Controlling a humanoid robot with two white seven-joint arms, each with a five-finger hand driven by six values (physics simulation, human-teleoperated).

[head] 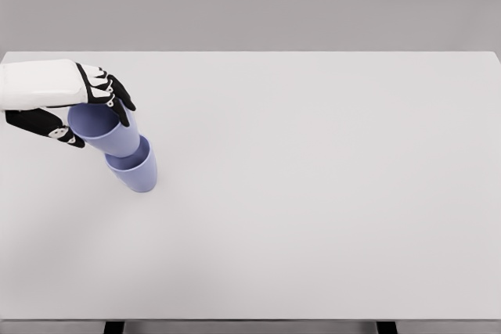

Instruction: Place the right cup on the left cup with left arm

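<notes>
You see two cups of the same plain periwinkle blue, with no print or pattern on either. The upper cup [104, 131], toward ten o'clock, shows a darker blue inside its mouth; the lower cup [134, 170] reads a touch deeper on its shaded wall. The left hand [74, 107] has black fingers with small white patches at the joints, and its forearm cover is plain white. The table [313, 193] is an even, unmarked off-white. Behind it, at twelve o'clock, you have a flat grey backdrop [250, 1], darker than the table.
</notes>
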